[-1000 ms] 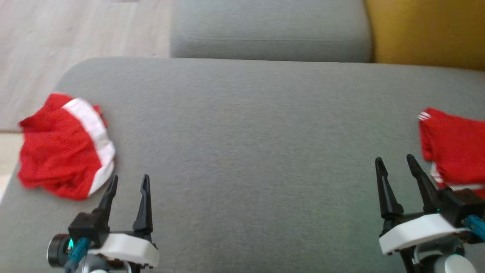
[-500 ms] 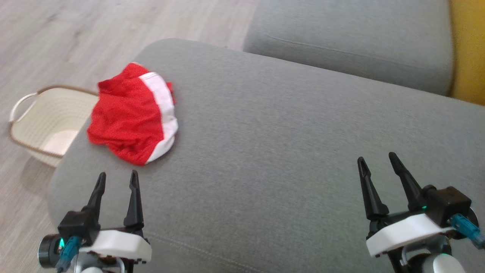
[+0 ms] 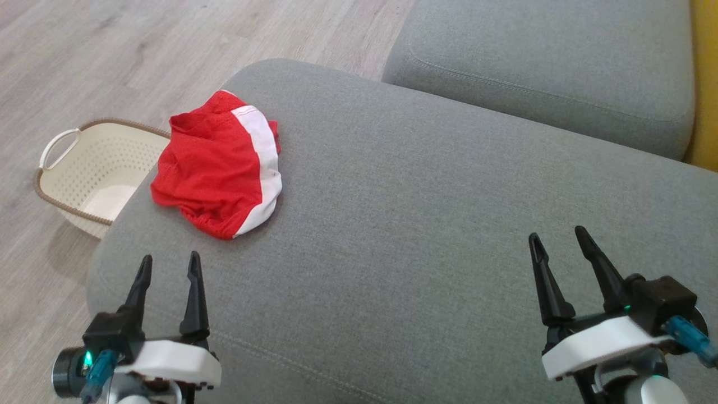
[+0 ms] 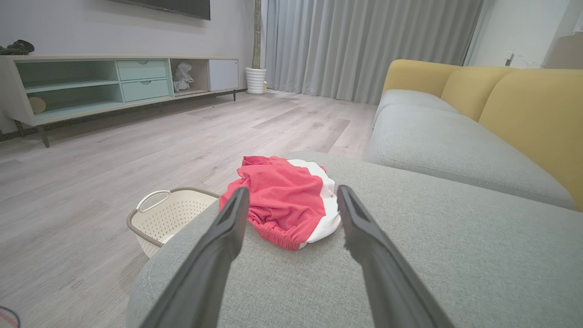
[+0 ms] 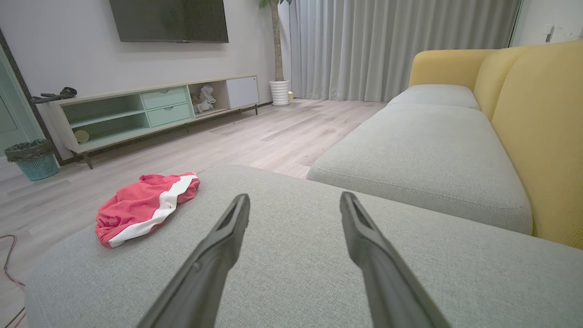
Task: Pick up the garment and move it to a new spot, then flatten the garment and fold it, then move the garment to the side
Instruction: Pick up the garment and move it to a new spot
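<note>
Broad grey cushion [image 3: 426, 224] bears the garment [image 3: 213, 168] at its left edge; left gripper [image 3: 170, 256] and right gripper [image 3: 555, 232] gape empty.

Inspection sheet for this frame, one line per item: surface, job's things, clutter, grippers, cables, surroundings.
Surface: grey sofa cushion, smooth, with a second grey cushion beyond it.
Job's things: red and white garment, crumpled near the cushion's far left corner, not held.
Clutter: cream basket on the wood floor beside the cushion, left of the garment.
Grippers: left gripper open, short of the garment; right gripper open over bare cushion; both hold nothing.
Cables: red cable on the floor, at the right wrist view's left edge.
Surroundings: TV cabinet, curtains, yellow backrest, green waste bin.
</note>
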{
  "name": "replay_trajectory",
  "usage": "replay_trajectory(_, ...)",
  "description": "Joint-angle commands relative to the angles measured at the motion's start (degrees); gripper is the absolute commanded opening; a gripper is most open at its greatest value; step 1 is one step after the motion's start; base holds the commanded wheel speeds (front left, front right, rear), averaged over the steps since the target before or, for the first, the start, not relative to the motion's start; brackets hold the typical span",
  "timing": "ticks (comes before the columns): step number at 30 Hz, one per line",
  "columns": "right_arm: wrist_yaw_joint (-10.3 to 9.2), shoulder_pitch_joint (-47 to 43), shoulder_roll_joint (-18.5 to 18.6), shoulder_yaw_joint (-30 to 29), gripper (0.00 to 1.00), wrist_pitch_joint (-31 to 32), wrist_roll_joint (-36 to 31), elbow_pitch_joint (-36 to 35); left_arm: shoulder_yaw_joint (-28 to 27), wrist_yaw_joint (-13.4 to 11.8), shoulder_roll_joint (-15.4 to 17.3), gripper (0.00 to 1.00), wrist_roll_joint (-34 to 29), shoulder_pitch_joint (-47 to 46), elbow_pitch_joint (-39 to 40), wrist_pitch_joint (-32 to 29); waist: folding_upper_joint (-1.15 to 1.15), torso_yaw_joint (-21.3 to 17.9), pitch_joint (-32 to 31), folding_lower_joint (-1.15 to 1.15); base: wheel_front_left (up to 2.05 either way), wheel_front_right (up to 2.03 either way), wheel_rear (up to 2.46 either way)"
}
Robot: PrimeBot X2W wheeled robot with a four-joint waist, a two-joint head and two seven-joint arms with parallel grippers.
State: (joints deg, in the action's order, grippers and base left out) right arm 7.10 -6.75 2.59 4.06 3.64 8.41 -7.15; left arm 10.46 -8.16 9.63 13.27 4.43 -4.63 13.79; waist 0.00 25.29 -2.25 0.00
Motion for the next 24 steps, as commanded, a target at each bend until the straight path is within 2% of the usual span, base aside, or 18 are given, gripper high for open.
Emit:
replay_trajectory(1,0.39,1.5,0.3,1.2,1.00,0.3,-0.1,-1.9,-2.0,-0.4,0.8,1.00,0.5,-2.8,2.1,0.8,0.00,-0.1,0.0,0.00,0.00,0.00,0.00)
replay_trajectory(8,0.39,1.5,0.3,0.9,1.00,0.8,0.0,-2.2,-2.2,-0.7,0.8,1.00,0.9,-3.6,1.5,0.9,0.00,-0.5,1.0,0.00,0.00,0.00,0.00)
replay_trajectory(15,0.39,4.1,0.4,1.0,1.00,3.2,-1.4,-4.8,-3.3,-0.2,0.2,1.00,2.5,-10.6,-0.9,0.9,0.00,-2.0,7.5,0.00,0.00,0.00,0.00)
replay_trajectory(20,0.39,7.7,1.9,1.1,1.00,5.9,-2.6,-7.7,-4.3,1.6,-0.1,1.00,3.7,-19.0,-5.5,1.1,0.00,-3.9,14.9,0.00,0.00,0.00,0.00)
replay_trajectory(24,0.39,10.0,3.0,-0.2,1.00,7.5,-3.2,-9.7,-4.6,3.8,-0.1,1.00,4.3,-27.1,-13.3,1.2,0.00,-5.2,20.0,0.00,0.00,0.00,0.00)
